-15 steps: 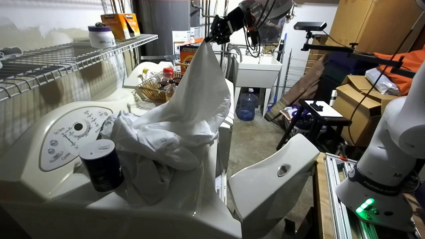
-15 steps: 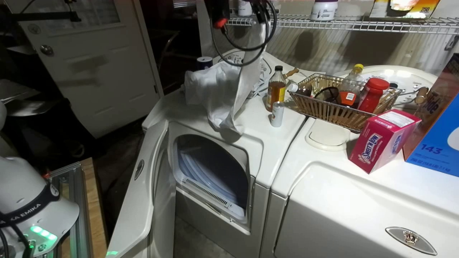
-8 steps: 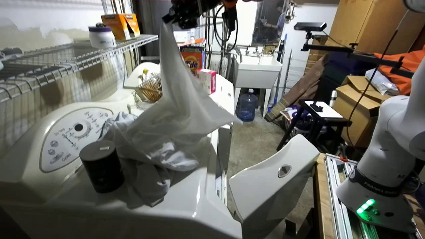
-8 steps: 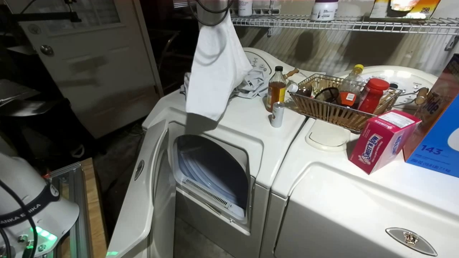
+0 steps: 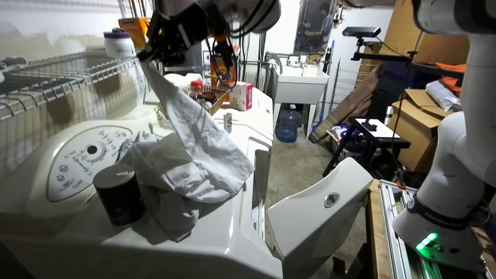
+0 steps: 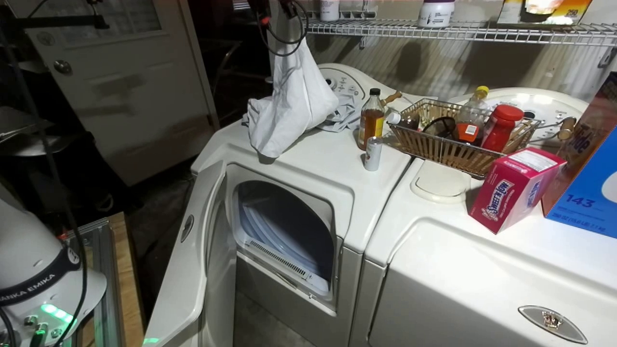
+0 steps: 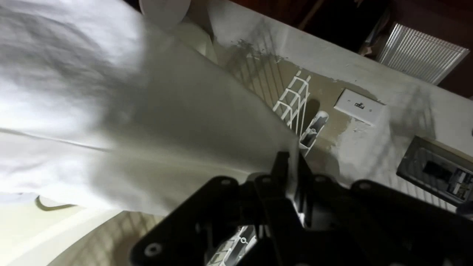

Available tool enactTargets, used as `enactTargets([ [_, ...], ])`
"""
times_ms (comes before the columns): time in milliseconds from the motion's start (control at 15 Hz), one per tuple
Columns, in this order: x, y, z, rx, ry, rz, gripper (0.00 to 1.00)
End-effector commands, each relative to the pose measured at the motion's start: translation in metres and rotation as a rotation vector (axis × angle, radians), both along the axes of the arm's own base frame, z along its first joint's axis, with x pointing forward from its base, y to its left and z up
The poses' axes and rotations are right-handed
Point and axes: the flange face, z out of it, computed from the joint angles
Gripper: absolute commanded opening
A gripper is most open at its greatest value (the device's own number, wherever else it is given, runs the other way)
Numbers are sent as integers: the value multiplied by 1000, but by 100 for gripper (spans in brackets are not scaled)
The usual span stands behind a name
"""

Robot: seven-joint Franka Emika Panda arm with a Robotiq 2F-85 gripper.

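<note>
My gripper (image 5: 143,57) is shut on a corner of a large white cloth (image 5: 209,149), above the back of the dryer top. In the wrist view the fingertips (image 7: 281,162) pinch the cloth (image 7: 192,111) between them. The cloth slopes down from the gripper to a crumpled heap on the dryer top (image 5: 228,232), and its lower edge lies near the dryer's front edge. In an exterior view the cloth (image 6: 296,96) hangs in folds, and the fingertips do not show there. A dark canister (image 5: 119,197) stands beside the heap.
The dryer door (image 5: 321,209) stands open, showing the drum opening (image 6: 284,226). A wire shelf (image 5: 69,79) runs along the wall near the gripper. A bottle (image 6: 370,123), a small can (image 6: 372,155), a basket (image 6: 443,156) and a pink box (image 6: 518,190) stand on the machines.
My gripper has moved leftward in an exterior view, first rising, then lowering, toward the wall shelf. The held cloth moved with it; its free end swung out and came down on the dryer top.
</note>
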Motion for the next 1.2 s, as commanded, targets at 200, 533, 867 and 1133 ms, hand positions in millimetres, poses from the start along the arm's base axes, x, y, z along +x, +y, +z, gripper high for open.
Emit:
enactTargets([
  [200,50,42,-55,40,71,-1,1],
  [533,59,69,-104,20,152,10,1],
  [867,66,78,-140,-49,144,-11,1],
  [1133,75,75,-157,-110,67,-83,1],
])
